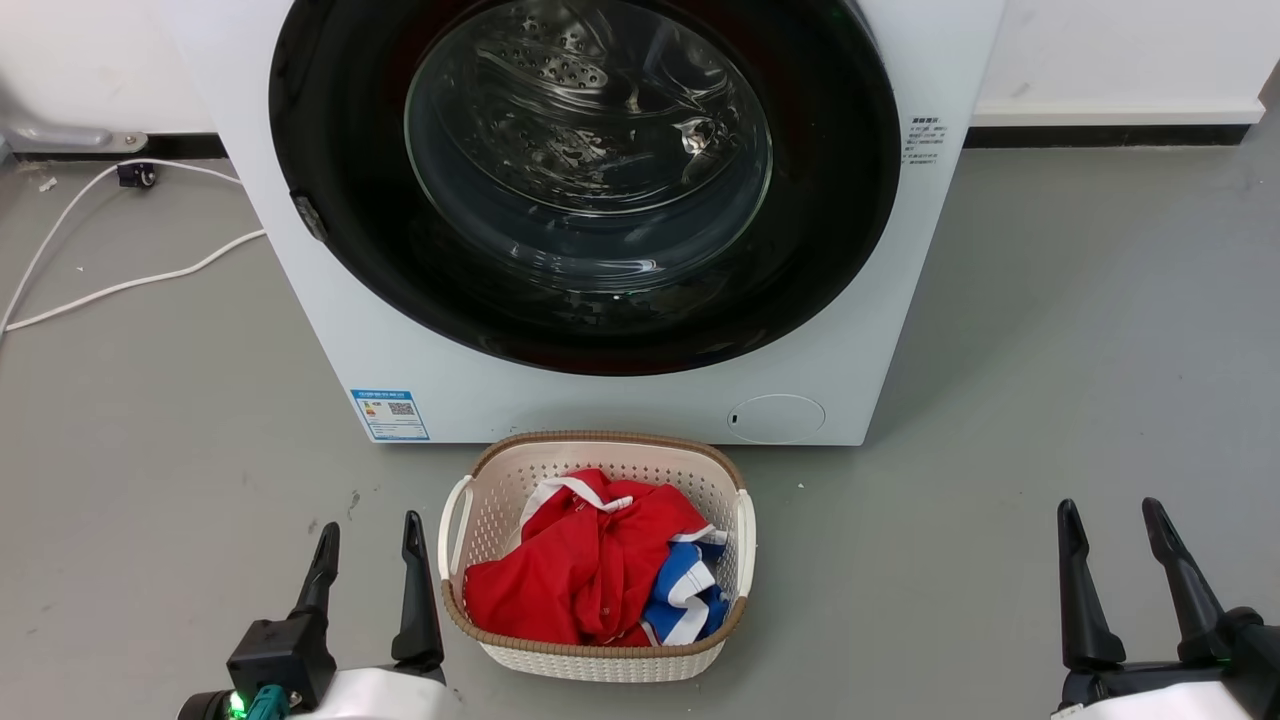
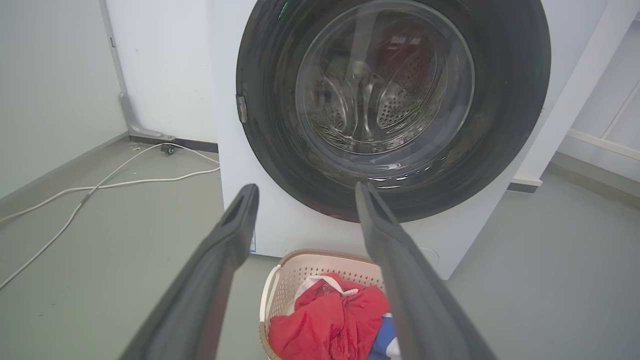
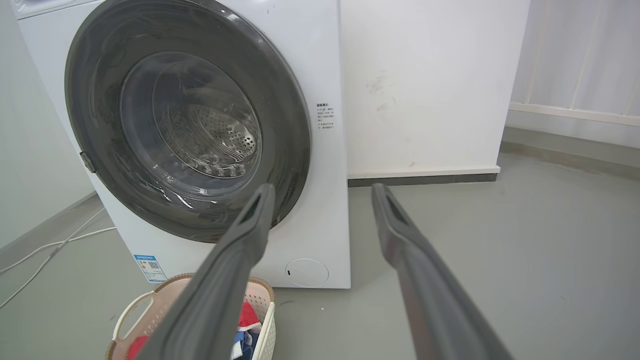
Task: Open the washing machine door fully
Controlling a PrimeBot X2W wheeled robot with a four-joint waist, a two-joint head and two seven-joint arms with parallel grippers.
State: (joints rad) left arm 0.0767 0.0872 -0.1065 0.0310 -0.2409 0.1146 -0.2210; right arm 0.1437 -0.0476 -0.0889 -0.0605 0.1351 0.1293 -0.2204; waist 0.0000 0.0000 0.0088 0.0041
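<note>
Washing machine door (image 1: 585, 330) shut, far ahead; its left-edge tab (image 1: 308, 216) nearer left end effector (image 1: 371, 526) than right end effector (image 1: 1110, 508); both wide, empty.

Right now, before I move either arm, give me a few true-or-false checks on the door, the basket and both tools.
1. The washing machine door is shut flat against the washing machine. True.
2. The left tool is gripping the door's edge. False: it is open, holds nothing and hangs well short of the machine, beside the laundry basket.
3. The basket holds red and blue clothes and stands in front of the machine. True.
4. The right tool is shut. False: its fingers are spread and hold nothing.
5. A white cable lies to the machine's right. False: it lies to its left.
</note>
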